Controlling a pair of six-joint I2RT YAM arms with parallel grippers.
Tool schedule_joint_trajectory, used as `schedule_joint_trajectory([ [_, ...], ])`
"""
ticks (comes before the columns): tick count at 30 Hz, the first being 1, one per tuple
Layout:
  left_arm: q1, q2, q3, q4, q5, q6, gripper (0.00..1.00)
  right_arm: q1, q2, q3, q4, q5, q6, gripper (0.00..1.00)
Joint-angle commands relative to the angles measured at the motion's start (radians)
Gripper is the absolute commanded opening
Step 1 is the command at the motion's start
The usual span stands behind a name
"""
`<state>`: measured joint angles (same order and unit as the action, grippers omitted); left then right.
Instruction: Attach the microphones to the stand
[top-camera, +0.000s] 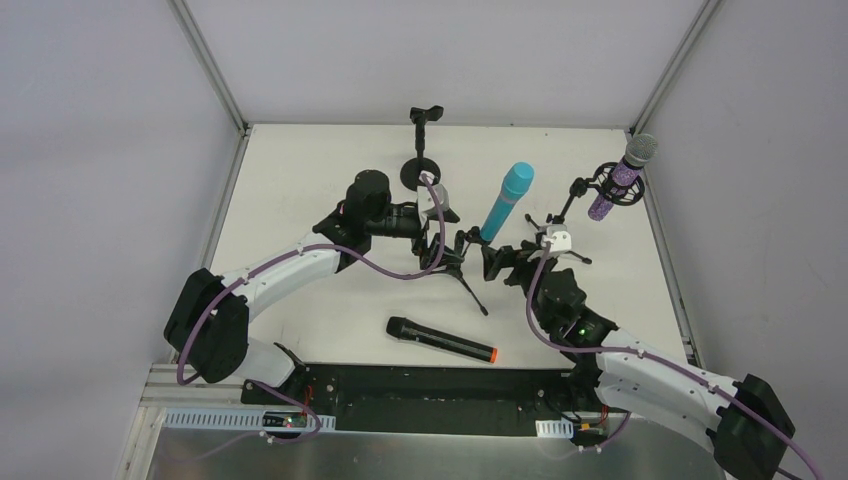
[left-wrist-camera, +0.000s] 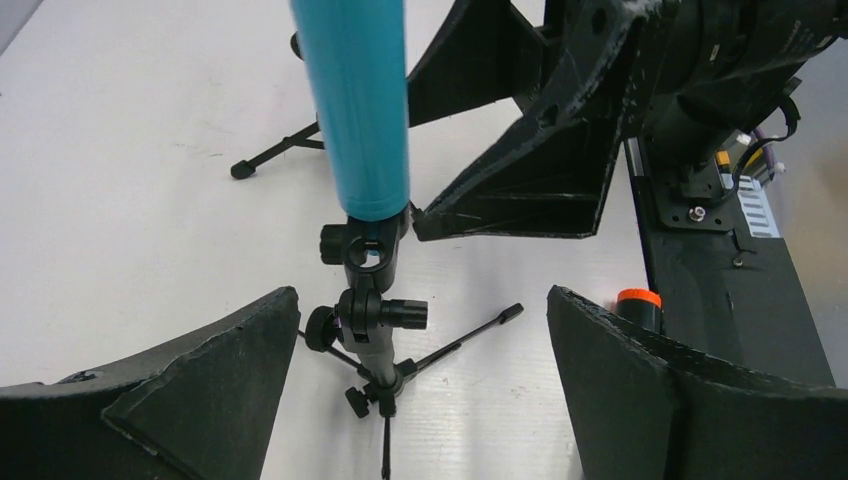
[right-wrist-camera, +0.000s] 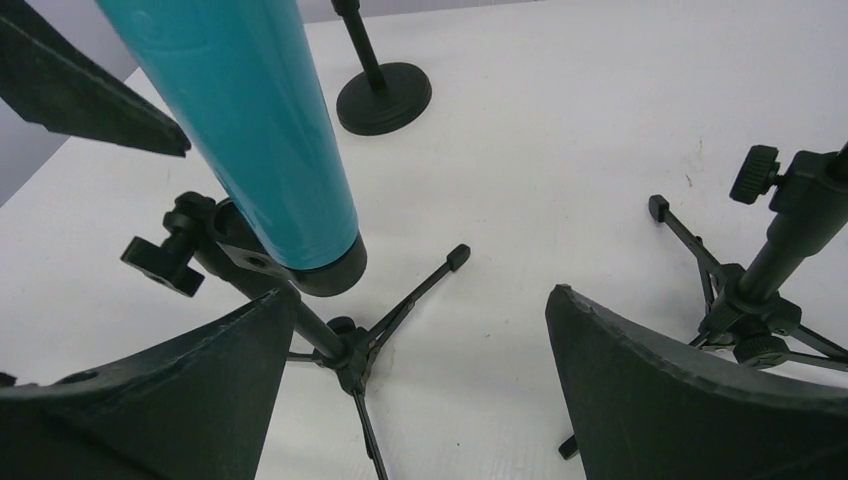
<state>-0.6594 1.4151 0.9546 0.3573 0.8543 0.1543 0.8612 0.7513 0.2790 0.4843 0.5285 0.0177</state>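
The turquoise microphone (top-camera: 506, 202) stands tilted in the clip of a small tripod stand (top-camera: 466, 262) at mid-table. It also shows in the left wrist view (left-wrist-camera: 360, 110) and the right wrist view (right-wrist-camera: 250, 120). My left gripper (top-camera: 442, 255) (left-wrist-camera: 422, 300) is open and empty just left of that stand (left-wrist-camera: 372, 325). My right gripper (top-camera: 497, 262) (right-wrist-camera: 420, 295) is open and empty just right of the same stand (right-wrist-camera: 345, 350). The glittery purple microphone (top-camera: 622, 178) sits in a stand at the far right. The black microphone (top-camera: 440, 340) with orange ring (left-wrist-camera: 637, 300) lies flat near the front.
A round-base stand (top-camera: 424, 150) (right-wrist-camera: 383, 95) with an empty clip stands at the back centre. The purple microphone's tripod (right-wrist-camera: 760, 290) spreads its legs close to my right gripper. The table's walls rise on three sides.
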Motion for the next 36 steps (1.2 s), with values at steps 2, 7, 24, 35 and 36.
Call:
schedule_joint_trajectory([
  [2, 0.005, -0.024, -0.003, 0.014, 0.079, 0.070, 0.93, -0.009, 0.015, 0.060, 0.080, 0.075, 0.021, 0.99],
  [7, 0.004, -0.021, -0.010, 0.013, 0.066, 0.091, 0.95, -0.010, 0.002, 0.059, 0.032, 0.036, 0.037, 0.99],
  [24, -0.014, 0.122, 0.033, 0.072, 0.017, 0.033, 0.82, -0.011, -0.224, -0.078, -0.143, -0.047, 0.175, 0.98],
  [35, -0.014, 0.176, 0.038, 0.180, 0.007, -0.026, 0.73, -0.011, -0.155, -0.065, -0.119, -0.072, 0.190, 0.98],
  [36, -0.014, 0.176, 0.038, 0.186, 0.005, -0.026, 0.73, -0.010, -0.152, -0.064, -0.118, -0.073, 0.191, 0.98],
])
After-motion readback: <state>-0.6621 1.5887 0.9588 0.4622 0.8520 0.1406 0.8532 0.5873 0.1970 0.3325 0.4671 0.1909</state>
